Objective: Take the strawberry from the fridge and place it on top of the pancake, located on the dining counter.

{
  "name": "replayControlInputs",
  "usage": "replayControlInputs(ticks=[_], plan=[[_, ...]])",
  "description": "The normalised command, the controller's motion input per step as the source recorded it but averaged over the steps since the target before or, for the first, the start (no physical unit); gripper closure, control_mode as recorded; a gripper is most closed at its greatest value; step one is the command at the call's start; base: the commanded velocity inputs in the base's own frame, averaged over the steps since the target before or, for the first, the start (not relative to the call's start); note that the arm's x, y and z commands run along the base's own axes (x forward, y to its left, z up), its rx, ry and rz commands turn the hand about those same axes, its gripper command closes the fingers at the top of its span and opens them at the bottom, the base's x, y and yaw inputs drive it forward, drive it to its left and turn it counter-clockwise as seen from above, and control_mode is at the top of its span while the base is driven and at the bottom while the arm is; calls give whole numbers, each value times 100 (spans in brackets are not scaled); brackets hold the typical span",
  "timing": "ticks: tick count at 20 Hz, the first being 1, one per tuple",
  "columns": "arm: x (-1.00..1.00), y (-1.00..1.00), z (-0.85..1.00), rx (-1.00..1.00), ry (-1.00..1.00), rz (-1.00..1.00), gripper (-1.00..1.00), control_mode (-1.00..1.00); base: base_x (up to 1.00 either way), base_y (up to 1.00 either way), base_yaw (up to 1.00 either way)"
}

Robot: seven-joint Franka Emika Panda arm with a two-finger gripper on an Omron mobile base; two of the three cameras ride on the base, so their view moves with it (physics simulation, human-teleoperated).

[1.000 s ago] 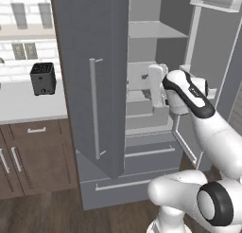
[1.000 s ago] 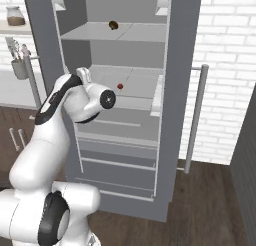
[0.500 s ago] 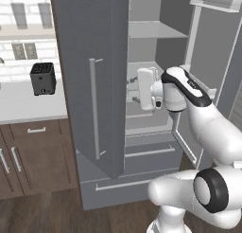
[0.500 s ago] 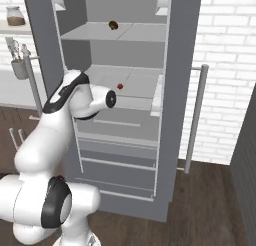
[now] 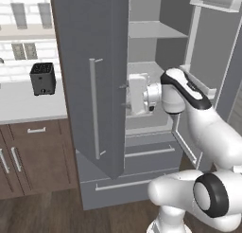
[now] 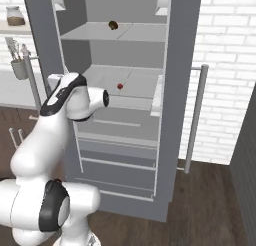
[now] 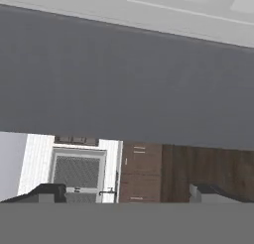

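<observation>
Fridge [image 6: 172, 50] stands open at centre frame in both base views, and the strawberry [image 6: 120, 86] sits as a small red dot on the middle shelf, centre of the right base view, just right of the arm's wrist. Gripper [image 5: 126, 92] is at mid-frame in the left base view, turned toward the open left door; in the hand view its fingertips [image 7: 49, 192] sit wide apart at the bottom corners with nothing between them. Judging by this, the reach for the berry is in hand, and the next move calls for swinging the hand round toward the shelf so the open fingers face the berry.
</observation>
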Motion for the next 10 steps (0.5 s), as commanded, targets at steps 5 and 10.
replayControlInputs(ticks=[5, 10], plan=[[-68, 18, 1, 0, -23, 19, -100, -100, 0, 0, 0], [15, -96, 11, 8, -11, 0, -100, -100, 0, 0, 0]])
